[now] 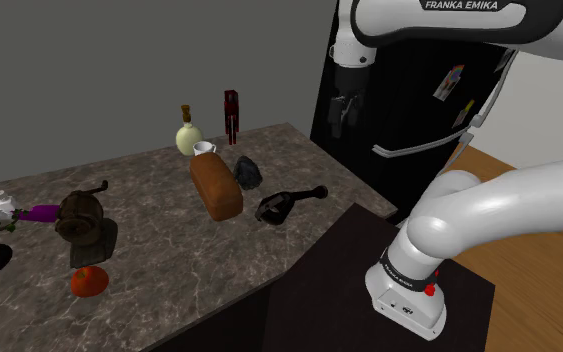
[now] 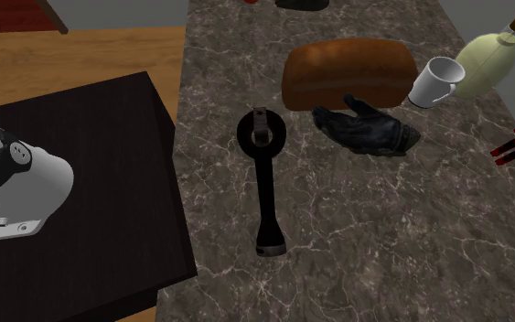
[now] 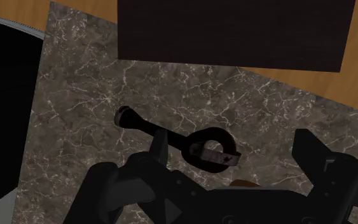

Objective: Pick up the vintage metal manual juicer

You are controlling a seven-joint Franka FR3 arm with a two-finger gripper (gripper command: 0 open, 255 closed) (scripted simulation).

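Note:
The juicer (image 1: 287, 203) is a dark hand squeezer with a round head and a long straight handle. It lies flat on the marble counter (image 1: 169, 260) near the edge by the stand. The juicer (image 2: 264, 174) has its head towards the bread loaf and its handle pointing away from it. My gripper (image 1: 340, 122) hangs high above the counter's end, well clear of the juicer. In the wrist view the gripper (image 3: 234, 153) is open, its fingers (image 3: 160, 151) standing apart with the juicer (image 3: 190, 141) far below between them.
A brown bread loaf (image 1: 216, 186), a black glove (image 1: 248, 173), a white mug (image 1: 205, 149) and a cream bottle (image 1: 188, 135) stand beyond the juicer. A grinder (image 1: 82, 217) and a tomato (image 1: 89, 281) sit at the shoulder view's left. The dark stand (image 1: 349, 280) adjoins the counter.

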